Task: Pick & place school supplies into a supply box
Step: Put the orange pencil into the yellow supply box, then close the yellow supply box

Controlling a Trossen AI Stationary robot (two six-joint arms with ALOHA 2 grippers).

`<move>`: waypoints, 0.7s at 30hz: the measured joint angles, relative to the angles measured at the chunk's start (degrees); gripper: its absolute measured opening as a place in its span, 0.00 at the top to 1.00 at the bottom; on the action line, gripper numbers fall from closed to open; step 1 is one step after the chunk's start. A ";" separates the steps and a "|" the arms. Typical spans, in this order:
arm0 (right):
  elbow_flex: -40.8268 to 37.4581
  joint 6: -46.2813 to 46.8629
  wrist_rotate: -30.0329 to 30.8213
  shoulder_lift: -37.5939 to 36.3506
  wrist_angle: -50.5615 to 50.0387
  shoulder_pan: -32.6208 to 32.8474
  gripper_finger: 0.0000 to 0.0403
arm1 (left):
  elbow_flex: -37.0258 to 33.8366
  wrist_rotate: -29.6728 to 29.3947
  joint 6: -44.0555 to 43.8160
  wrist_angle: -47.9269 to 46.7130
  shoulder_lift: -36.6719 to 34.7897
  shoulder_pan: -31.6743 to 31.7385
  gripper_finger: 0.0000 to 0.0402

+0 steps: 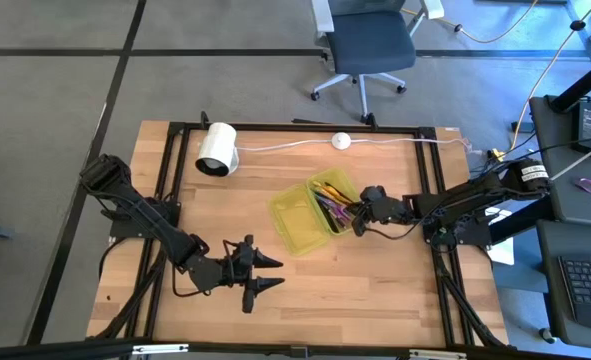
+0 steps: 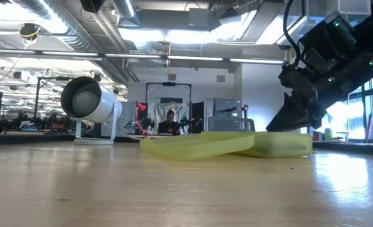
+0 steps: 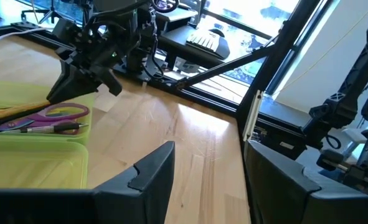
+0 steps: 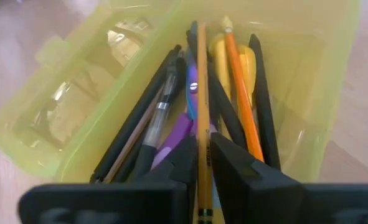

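Right gripper (image 4: pixel 202 167): poised at the right end of the supply box, its two dark fingers (image 4: pixel 179 163) pinched onto a yellow pencil (image 4: pixel 202 93) that runs lengthwise into the tray
Yellow pencil: thin and straight, lying over the other supplies, its near end between the fingertips
School supplies (image 1: pixel 331 206): packed side by side in the tray's right compartment; in the right wrist view, black pens (image 4: pixel 149 118), an orange pencil (image 4: pixel 241 93), a clear-barrelled pen and purple-handled scissors (image 4: pixel 185 124) under the yellow pencil
Scissors from the other side: the left wrist view shows a pink-purple handle loop (image 3: pixel 64 113) resting against the tray's wall
Supply box (image 1: pixel 297 217): shallow translucent yellow-green tray, set at an angle near the middle of the table, somewhat toward the far edge; its left compartment (image 4: pixel 78 93) holds no pens
Tray in the low view: a flat, low yellow-green shape (image 2: pixel 227 144) on the wood, with the right gripper (image 2: pixel 300 120) hanging at its end
Left gripper (image 1: pixel 258 273): near the front edge of the table, left of centre, well apart from the tray; fingers (image 3: pixel 152 171) spread wide with nothing between them
Open room: bare wooden table (image 1: pixel 375 290) in front of the tray and between the two grippers
Far edge: a white lamp stands toward the far left corner, and a small white puck (image 1: pixel 341 141) on a cable sits beside the far edge, behind the tray
Beyond the table: an office chair (image 1: pixel 370 45) stands past the far edge
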 joint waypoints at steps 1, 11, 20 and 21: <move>0.00 0.00 -0.01 0.00 -0.04 0.02 0.87 | 0.00 -0.02 0.00 0.00 0.00 0.00 0.54; 0.00 -0.09 0.00 -0.19 -0.04 0.00 0.86 | 0.00 -0.02 0.57 -0.02 0.00 0.00 0.54; 0.00 -3.75 -5.09 -7.62 -0.13 -1.33 0.85 | 0.00 -0.11 -1.57 -0.99 0.00 0.00 0.54; 0.00 -4.59 -6.15 -8.83 -0.08 -1.70 0.85 | 0.00 -0.42 -1.70 -1.39 0.00 0.00 0.54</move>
